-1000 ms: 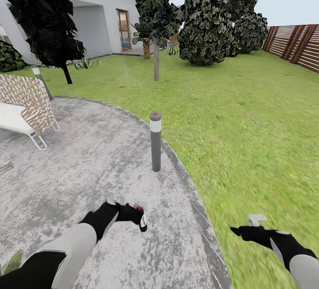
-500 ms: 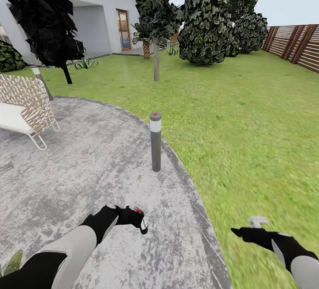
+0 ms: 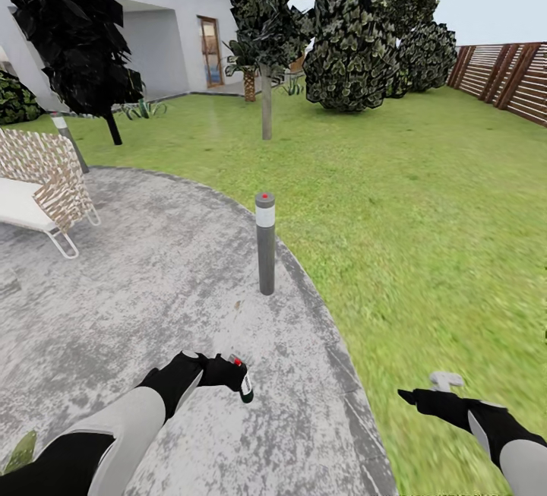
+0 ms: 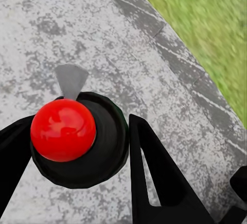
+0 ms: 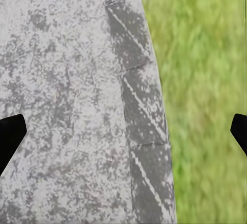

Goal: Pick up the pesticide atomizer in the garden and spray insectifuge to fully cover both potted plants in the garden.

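One pesticide atomizer [image 3: 241, 377] clamped in left gripper [image 3: 228, 371]; right gripper [image 3: 425, 397] spread wide, holding nothing; two bollard lamps [image 3: 265, 243]

Mottled grey patio [image 3: 152, 283], green lawn [image 3: 425, 215]

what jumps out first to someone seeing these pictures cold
The grey bollard lamp with a red dot stands at the edge of the round paved patio, green lawn to its right. Low in the head view, the left tool holds the pesticide atomizer, whose red dot dominates the left wrist view.
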